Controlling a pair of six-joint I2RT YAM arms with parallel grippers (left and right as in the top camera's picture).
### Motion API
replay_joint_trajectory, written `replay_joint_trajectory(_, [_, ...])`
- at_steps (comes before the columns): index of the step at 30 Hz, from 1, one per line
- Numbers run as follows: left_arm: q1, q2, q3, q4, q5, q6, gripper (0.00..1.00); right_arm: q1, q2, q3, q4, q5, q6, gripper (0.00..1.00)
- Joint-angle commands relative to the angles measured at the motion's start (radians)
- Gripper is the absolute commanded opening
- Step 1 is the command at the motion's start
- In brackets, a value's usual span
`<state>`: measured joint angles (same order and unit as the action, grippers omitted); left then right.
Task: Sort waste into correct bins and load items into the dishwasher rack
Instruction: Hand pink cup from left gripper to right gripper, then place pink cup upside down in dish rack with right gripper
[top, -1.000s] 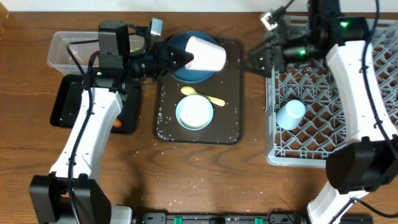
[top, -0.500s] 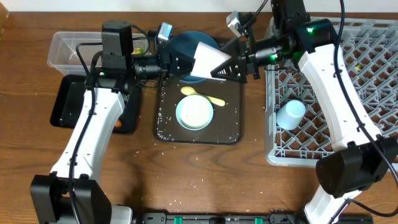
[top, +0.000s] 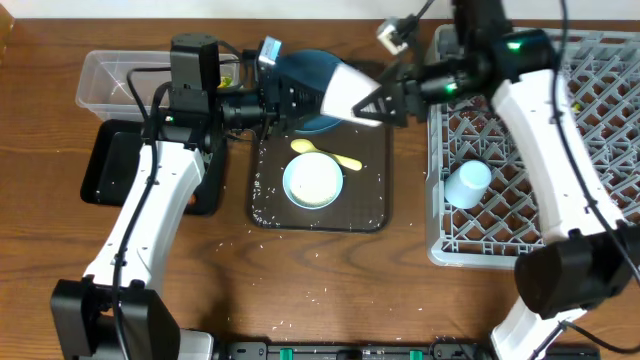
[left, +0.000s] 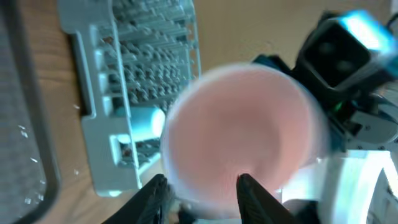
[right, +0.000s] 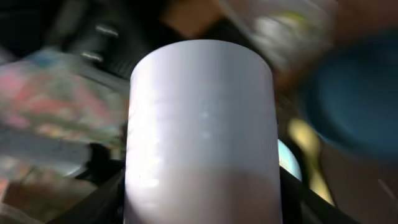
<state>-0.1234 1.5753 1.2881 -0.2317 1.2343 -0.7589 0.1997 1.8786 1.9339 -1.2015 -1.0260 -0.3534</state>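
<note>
The pale pink cup (top: 347, 92) hangs sideways in the air over the dark blue bowl (top: 298, 72). My left gripper (top: 300, 101) is opening at its left end; the left wrist view shows the cup's round end (left: 242, 130) above the fingers (left: 202, 186). My right gripper (top: 383, 102) reaches in from the right, fingers against both sides of the cup (right: 202, 124). The white bowl (top: 313, 181) and yellow spoon (top: 333, 155) lie on the brown tray (top: 372, 205). The light blue cup (top: 468, 183) lies in the grey rack (top: 600, 120).
The clear tub (top: 105, 72) stands at the back left, something yellow-green at its right end. The black tray (top: 100, 172) is in front of it, an orange carrot piece (top: 190, 198) at its right edge. Rice grains lie on the brown tray (top: 258, 190) and table (top: 320, 293).
My right gripper came from over the rack to the cup and now has its fingers around it. The left arm has carried the cup a little to the right.
</note>
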Motion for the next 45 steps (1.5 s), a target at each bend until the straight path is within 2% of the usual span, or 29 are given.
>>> replay_joint_trajectory(1, [0.001,-0.004,0.007,0.001,-0.123,0.08,0.4,-0.089,-0.09,0.002,-0.035,0.275,0.163,0.48])
replay_joint_trajectory(8, [0.001,-0.004,-0.014,-0.039,-0.409,0.12,0.46,-0.262,-0.198,0.002,-0.221,0.74,0.409,0.55])
replay_joint_trajectory(13, [-0.008,-0.004,-0.015,-0.172,-0.607,0.139,0.47,-0.338,-0.191,0.002,-0.451,0.904,0.435,0.58])
replay_joint_trajectory(15, [-0.012,-0.004,-0.015,-0.204,-0.664,0.138,0.47,-0.361,-0.19,-0.002,-0.495,0.913,0.439,0.58])
replay_joint_trajectory(21, [-0.032,-0.004,-0.015,-0.258,-0.765,0.194,0.47,-0.384,-0.19,-0.098,-0.475,1.027,0.521,0.59])
replay_joint_trajectory(29, [-0.038,-0.004,-0.015,-0.282,-0.859,0.209,0.47,-0.433,-0.189,-0.348,-0.345,0.993,0.515,0.55])
replay_joint_trajectory(34, [-0.04,-0.004,-0.015,-0.29,-0.878,0.209,0.47,-0.443,-0.188,-0.444,-0.269,0.976,0.514,0.55])
replay_joint_trajectory(40, [-0.04,-0.004,-0.015,-0.298,-0.881,0.209,0.47,-0.443,-0.167,-0.498,-0.198,0.977,0.541,0.57])
replay_joint_trajectory(45, [-0.04,-0.004,-0.015,-0.314,-0.88,0.209,0.47,-0.453,-0.134,-0.542,-0.145,0.993,0.583,0.66])
